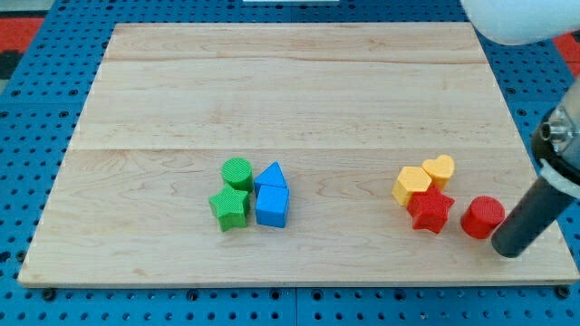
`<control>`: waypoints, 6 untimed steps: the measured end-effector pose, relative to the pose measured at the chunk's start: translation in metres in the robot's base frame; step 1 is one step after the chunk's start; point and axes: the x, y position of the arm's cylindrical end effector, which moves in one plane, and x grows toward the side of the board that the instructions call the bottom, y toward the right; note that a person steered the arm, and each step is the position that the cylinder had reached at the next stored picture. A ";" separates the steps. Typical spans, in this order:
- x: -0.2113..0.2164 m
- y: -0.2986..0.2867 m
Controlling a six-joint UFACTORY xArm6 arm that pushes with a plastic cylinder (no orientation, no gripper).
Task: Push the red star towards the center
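The red star (430, 210) lies on the wooden board (290, 100) at the view's lower right. It touches a yellow hexagon (412, 185) just above-left of it, and a yellow heart (439, 168) sits above it. A red cylinder (482, 216) stands just right of the star. My tip (508, 248) is at the view's lower right, just right of and below the red cylinder, and farther right of the star.
A cluster sits left of the board's middle bottom: a green cylinder (237, 172), a green star (229, 207), a blue triangle (271, 175) and a blue cube (272, 206). The board's right edge (535, 181) is close to my tip.
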 end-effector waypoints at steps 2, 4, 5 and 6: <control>-0.019 0.047; -0.031 -0.088; -0.045 -0.139; -0.062 -0.186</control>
